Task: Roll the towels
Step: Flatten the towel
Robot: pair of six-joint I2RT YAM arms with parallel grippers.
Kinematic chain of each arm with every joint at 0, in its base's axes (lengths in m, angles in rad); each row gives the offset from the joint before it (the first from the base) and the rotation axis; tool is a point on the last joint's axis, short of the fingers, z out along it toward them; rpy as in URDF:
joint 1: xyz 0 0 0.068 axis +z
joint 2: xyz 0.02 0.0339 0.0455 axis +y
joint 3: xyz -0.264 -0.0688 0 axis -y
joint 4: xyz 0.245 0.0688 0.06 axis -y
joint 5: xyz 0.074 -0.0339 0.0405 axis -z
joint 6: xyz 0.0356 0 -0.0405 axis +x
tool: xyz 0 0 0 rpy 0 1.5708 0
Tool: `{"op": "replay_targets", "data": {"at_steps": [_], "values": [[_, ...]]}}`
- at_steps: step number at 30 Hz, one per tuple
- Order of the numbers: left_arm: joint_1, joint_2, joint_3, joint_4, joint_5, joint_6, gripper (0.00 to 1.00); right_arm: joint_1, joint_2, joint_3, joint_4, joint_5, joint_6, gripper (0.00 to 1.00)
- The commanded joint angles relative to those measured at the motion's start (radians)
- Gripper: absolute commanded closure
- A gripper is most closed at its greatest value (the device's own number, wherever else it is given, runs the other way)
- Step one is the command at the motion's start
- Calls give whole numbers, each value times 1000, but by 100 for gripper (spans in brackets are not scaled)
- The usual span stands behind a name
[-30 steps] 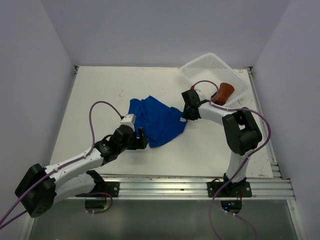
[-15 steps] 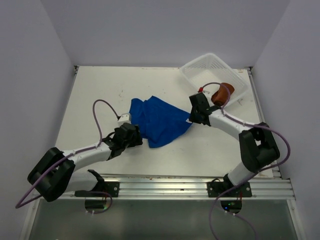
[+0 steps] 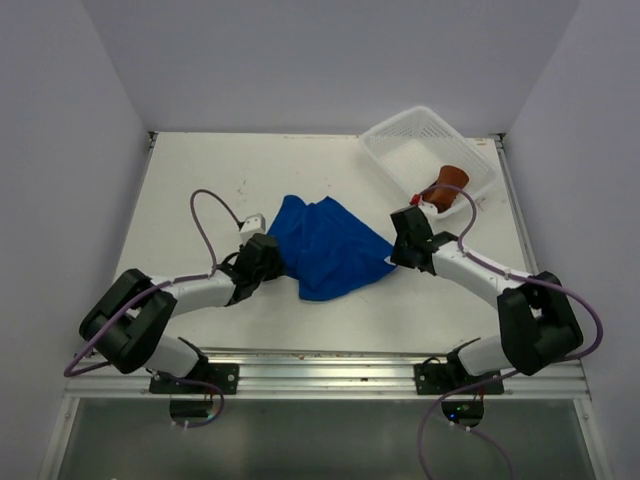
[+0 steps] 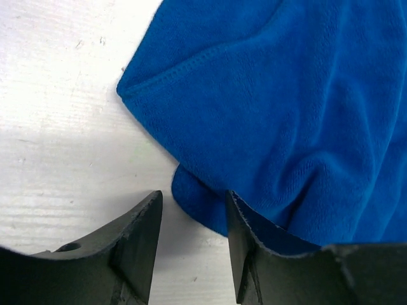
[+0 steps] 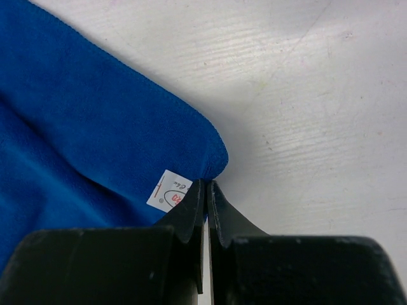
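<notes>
White table (image 3: 200, 180) bears crumpled blue towel (image 3: 325, 245), long axis left-right.

Far left table (image 3: 200, 180): open passage
Centre: blue towel (image 3: 325, 255) lies across
Far right corner: basket (image 3: 380, 160) stands in the way

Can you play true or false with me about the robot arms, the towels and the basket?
1. The blue towel is rolled up tight. False: it lies loose and rumpled on the table.
2. The brown towel is in the white basket. True.
3. The right gripper is pinched shut on a corner of the blue towel, next to a white label. True.
4. The left gripper is squeezed shut. False: its jaws stand apart at the blue towel's edge.
5. The basket sits in the middle of the table. False: it is at the far right corner.
</notes>
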Motion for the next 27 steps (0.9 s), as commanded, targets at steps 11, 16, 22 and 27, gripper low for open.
{"op": "replay_targets", "data": {"at_steps": [11,16,22,27], "values": [[9,98,52,-143,-7,-25,86,-10,-112,-48,2,17,19,100],[7,37,17,-187,12,-36,89,-18,-108,-46,4,3,19,100],[6,-109,-10,-239,-5,-29,87,-30,-97,-40,4,-26,23,100],[6,-186,-7,-285,-14,-35,100,-32,-103,-32,-2,-34,29,100]]}}
